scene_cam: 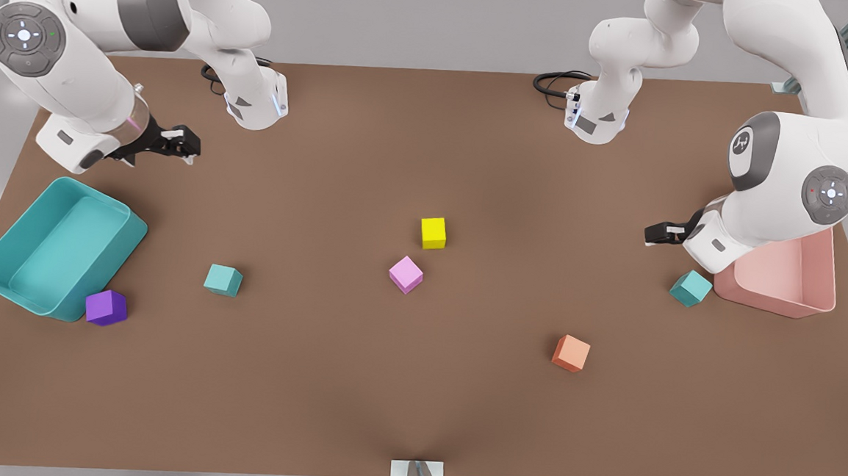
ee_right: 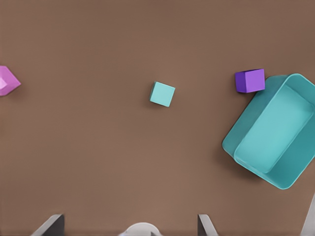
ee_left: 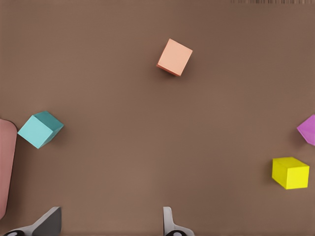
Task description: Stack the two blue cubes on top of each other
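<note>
Brown tabletop (scene_cam: 414, 399) holds our teal cubes well apart: one (scene_cam: 691, 287) just below the released left gripper (scene_cam: 656, 234), one (scene_cam: 223, 280) beyond the released right gripper (scene_cam: 183, 144). We risk nudging the pink bin (scene_cam: 797, 279).

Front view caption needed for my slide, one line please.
Two Franka arms wait above a brown table while two small teal cubes lie far apart, unstacked, among other coloured cubes.

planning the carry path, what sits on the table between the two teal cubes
In the front view, the pink cube lies roughly on the line between the teal cube near the teal bin and the teal cube by the pink bin; the yellow cube sits just behind.
</note>
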### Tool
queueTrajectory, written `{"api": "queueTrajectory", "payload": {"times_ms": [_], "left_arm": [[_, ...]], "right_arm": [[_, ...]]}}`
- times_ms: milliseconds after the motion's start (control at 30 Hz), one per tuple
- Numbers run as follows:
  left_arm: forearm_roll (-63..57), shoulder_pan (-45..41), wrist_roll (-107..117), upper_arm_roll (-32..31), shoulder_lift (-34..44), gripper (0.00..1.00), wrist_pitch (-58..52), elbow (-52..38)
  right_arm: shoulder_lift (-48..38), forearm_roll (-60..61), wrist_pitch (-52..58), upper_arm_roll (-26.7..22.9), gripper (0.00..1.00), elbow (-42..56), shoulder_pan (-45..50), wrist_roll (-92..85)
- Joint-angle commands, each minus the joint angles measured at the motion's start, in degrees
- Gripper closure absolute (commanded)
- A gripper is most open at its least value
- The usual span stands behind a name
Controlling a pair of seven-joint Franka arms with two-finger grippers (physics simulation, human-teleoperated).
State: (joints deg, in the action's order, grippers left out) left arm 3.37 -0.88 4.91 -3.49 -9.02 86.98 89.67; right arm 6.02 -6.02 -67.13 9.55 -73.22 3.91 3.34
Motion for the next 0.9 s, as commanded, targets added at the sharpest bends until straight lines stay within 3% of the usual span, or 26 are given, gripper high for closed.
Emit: {"api": "queueTrajectory", "payload": {"times_ms": [0, 67, 133, 300, 400, 500, 667, 867], "left_arm": [[-0.03, 0.01, 0.62, 0.06, 0.06, 0.00, 0.03, -0.03], [-0.03, 0.01, 0.62, -0.02, 0.06, 0.00, 0.03, -0.03], [-0.03, 0.01, 0.62, -0.02, 0.06, 0.00, -0.14, -0.03], [0.05, 0.01, 0.62, -0.02, 0.06, 0.00, -0.41, -0.03], [0.05, 0.01, 0.62, -0.02, 0.06, 0.00, -0.76, 0.06], [0.05, -0.08, 0.62, -0.02, 0.06, 0.00, -0.76, 0.06], [0.05, -0.08, 0.54, -0.02, 0.06, 0.00, -1.20, 0.15], [0.05, -0.08, 0.62, -0.02, -0.29, 0.00, -1.20, 0.15]], "right_arm": [[-0.04, -0.04, 0.16, 0.03, 0.00, 0.10, -0.14, 0.62], [2.67, 0.05, 0.16, -0.05, 0.00, 0.27, -0.31, 0.97], [11.01, -2.58, -2.29, -0.14, 0.00, 0.54, -0.05, 2.02], [29.04, -3.12, -26.20, -0.23, 0.00, 0.01, -0.31, 18.89], [32.91, -2.59, -31.74, -0.23, 0.00, 0.10, -1.89, 19.95], [33.80, -1.63, -38.94, -0.23, 0.00, -5.25, -2.95, 20.22], [26.15, 2.24, -53.97, -0.23, 0.00, -22.65, -6.28, 20.66], [18.33, 2.33, -55.39, -0.05, 0.00, -33.65, -9.27, 19.87]]}}
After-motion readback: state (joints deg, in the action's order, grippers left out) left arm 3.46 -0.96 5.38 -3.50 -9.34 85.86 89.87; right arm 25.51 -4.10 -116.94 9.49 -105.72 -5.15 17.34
